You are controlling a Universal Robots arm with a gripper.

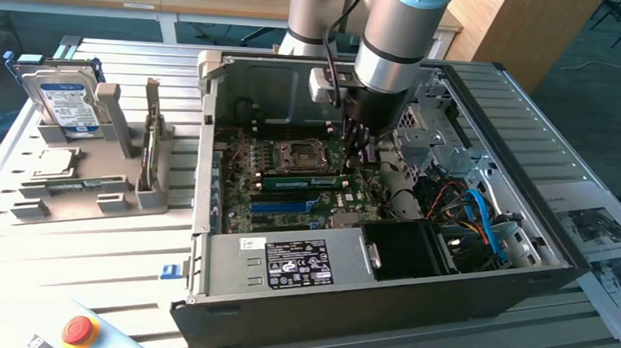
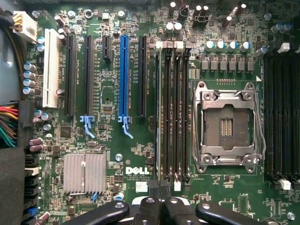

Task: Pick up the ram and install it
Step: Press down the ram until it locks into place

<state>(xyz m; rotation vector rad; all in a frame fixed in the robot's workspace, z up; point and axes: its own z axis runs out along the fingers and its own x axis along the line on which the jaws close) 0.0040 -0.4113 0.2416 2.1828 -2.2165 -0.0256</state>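
Long thin green circuit-board ram stick (image 1: 300, 179) stands on edge in a black motherboard slot (image 1: 288, 190) at exterior-view frame centre, fingers (image 2: 153, 190) pressed together, empty, near one end; likely light, stiff, fragile, so grip the long edges.

- Open PC case (image 1: 283, 314) lies on its side on a slatted metal table (image 1: 98, 235); the motherboard (image 2: 117, 145) sits directly beneath the end effector.
- Empty CPU socket (image 2: 227, 126) just beside it, with black memory slots (image 2: 174, 112) running straight out from the tip.
- Blue expansion slot (image 2: 123, 77) and silver heatsink (image 2: 85, 173) lie further to the side.
- Hard drive (image 1: 67, 104) stands upright in a grey fixture (image 1: 90, 192), well apart from it, outside the case.
- Red stop button (image 1: 80, 331) at the table's near corner.
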